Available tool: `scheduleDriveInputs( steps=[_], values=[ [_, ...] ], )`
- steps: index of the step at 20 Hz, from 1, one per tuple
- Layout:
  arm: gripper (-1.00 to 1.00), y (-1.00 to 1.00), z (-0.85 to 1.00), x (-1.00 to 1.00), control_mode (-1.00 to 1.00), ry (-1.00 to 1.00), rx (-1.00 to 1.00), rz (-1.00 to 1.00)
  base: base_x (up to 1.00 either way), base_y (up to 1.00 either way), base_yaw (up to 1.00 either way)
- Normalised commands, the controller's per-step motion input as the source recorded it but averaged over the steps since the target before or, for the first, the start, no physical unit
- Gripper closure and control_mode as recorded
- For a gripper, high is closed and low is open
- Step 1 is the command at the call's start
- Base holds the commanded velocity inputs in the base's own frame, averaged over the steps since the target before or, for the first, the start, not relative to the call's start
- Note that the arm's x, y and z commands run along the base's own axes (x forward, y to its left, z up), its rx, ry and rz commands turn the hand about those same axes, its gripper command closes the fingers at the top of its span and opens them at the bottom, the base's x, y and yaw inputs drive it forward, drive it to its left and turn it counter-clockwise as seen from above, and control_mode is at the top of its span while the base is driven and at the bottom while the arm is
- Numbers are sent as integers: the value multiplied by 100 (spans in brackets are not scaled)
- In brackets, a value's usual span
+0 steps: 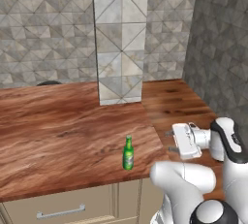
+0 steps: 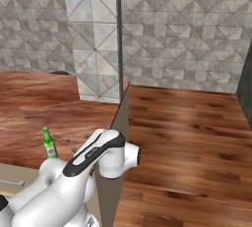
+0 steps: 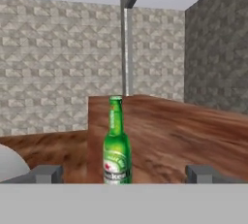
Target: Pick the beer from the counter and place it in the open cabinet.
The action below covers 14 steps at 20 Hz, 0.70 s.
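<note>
The beer (image 1: 128, 153), a small green bottle with a red-and-white label, stands upright near the front edge of the reddish-brown wood counter (image 1: 58, 121). It also stands at the left in the right base view (image 2: 48, 144). My gripper (image 1: 170, 141) hovers to the bottle's right at about its height, pointing at it with a gap between them. In the hand view the beer (image 3: 116, 145) is straight ahead, centred between the two dark fingertips (image 3: 46, 173), and the gripper (image 3: 124, 173) is open and holds nothing. The open cabinet is out of view.
A tiled column (image 1: 121, 39) rises from the counter behind the bottle. A dark grey wall (image 1: 218, 48) closes the right side. A beige drawer with a grey bar handle (image 1: 60, 212) sits below the counter edge. A dark round object (image 1: 48, 83) lies at the back left.
</note>
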Motion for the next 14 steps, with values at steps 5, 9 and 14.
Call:
scheduleDriveInputs(
  steps=[5, 9, 14],
  values=[
    [-100, 73, 0, 2, -100, 1, 0, 0, 0, 0, 0],
    [-100, 88, 0, 0, -100, 3, 0, 0, 0, 0, 0],
    [-100, 88, -9, 0, -100, 5, 0, 0, 0, 0, 0]
  ],
)
